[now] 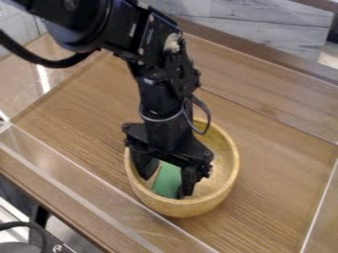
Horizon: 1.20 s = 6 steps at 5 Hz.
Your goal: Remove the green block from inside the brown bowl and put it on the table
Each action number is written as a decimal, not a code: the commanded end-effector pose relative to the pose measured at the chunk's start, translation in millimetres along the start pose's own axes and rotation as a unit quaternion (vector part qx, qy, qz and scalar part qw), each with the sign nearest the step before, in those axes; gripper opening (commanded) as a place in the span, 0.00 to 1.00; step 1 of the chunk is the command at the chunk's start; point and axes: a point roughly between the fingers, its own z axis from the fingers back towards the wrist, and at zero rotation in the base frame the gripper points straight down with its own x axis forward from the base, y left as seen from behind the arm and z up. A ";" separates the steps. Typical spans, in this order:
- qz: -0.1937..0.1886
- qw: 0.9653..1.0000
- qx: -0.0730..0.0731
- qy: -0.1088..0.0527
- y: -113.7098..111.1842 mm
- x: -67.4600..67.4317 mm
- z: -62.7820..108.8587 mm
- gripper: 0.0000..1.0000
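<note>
The brown bowl (222, 178) sits on the table (93, 109) near its front right. Inside it lies the green block (168, 180), only partly visible between the fingers. My gripper (168, 178) points straight down into the bowl, open, with one finger on each side of the block. Whether the fingers touch the block cannot be told. The black arm hides the bowl's back left rim.
Clear acrylic walls (79, 183) border the tabletop at the front and sides. Bare wood-grain surface stretches to the left and behind the bowl. A pale wall lies beyond the table's far edge.
</note>
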 end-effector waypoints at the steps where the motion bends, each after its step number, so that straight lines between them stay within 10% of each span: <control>1: 0.006 1.000 -0.006 -0.024 0.6 13.3 6.3 1.00; 2: 0.010 1.000 -0.009 -0.024 1.4 14.9 4.6 1.00; 3: 0.012 1.000 -0.012 -0.024 1.9 16.1 3.1 0.00; 6: 0.016 1.000 -0.025 -0.011 -1.2 12.9 10.1 0.00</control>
